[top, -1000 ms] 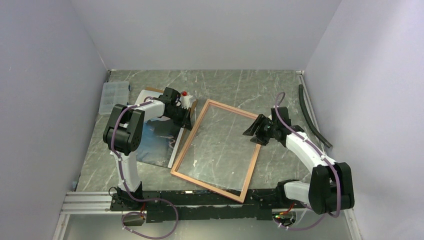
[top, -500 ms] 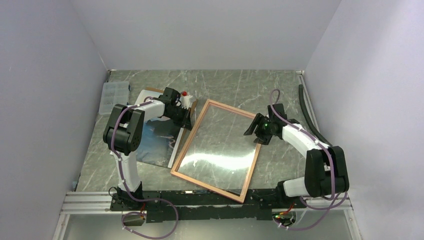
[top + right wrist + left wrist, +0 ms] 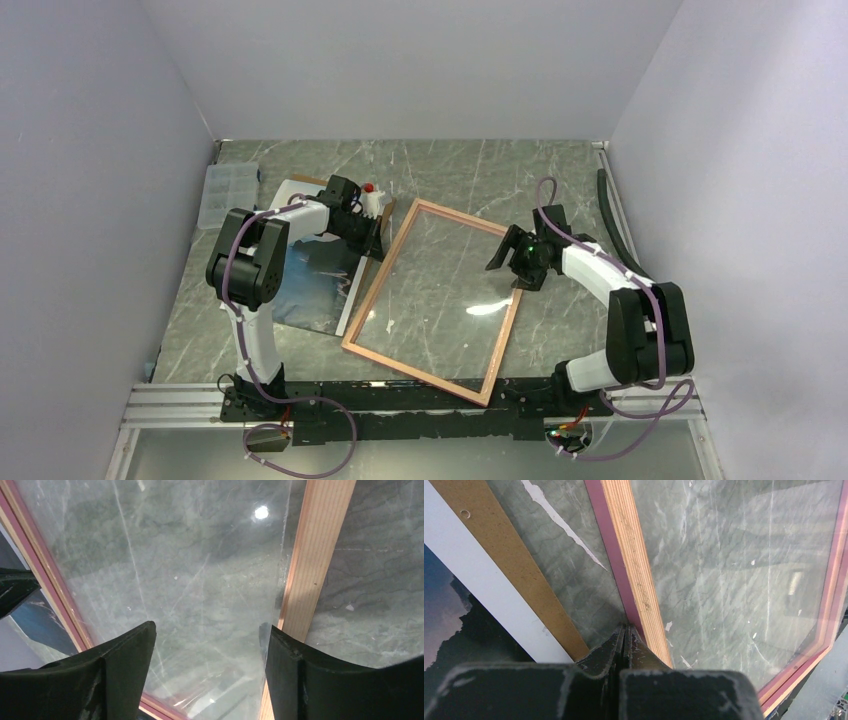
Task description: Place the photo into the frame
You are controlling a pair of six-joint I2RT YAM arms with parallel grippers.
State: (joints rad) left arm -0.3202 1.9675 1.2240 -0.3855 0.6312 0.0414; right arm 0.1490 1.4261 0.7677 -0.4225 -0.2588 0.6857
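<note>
The frame (image 3: 375, 285) lies back up in the middle of the table, its tan rails around a clear pane. It also shows in the left wrist view (image 3: 636, 565) and in the right wrist view (image 3: 312, 570). The photo (image 3: 310, 285), dark mountains with a white border, lies flat left of the frame, partly under the left arm; one corner of it shows in the left wrist view (image 3: 444, 615). My left gripper (image 3: 375, 240) is shut and empty, its tips (image 3: 625, 629) against the pink outer edge of the frame's left rail. My right gripper (image 3: 515, 265) is open above the pane (image 3: 211, 627), next to the right rail.
A brown backing board (image 3: 509, 565) lies under the photo, its corner (image 3: 388, 207) by the left gripper. A small red and white object (image 3: 370, 190) sits behind it. A clear plastic box (image 3: 220, 195) stands at the far left. A black hose (image 3: 625, 235) runs along the right wall.
The right arm has folded in and its gripper has come down and opened wider over the frame's right rail. A glare has appeared on the pane. The left arm, frame and photo have not moved.
</note>
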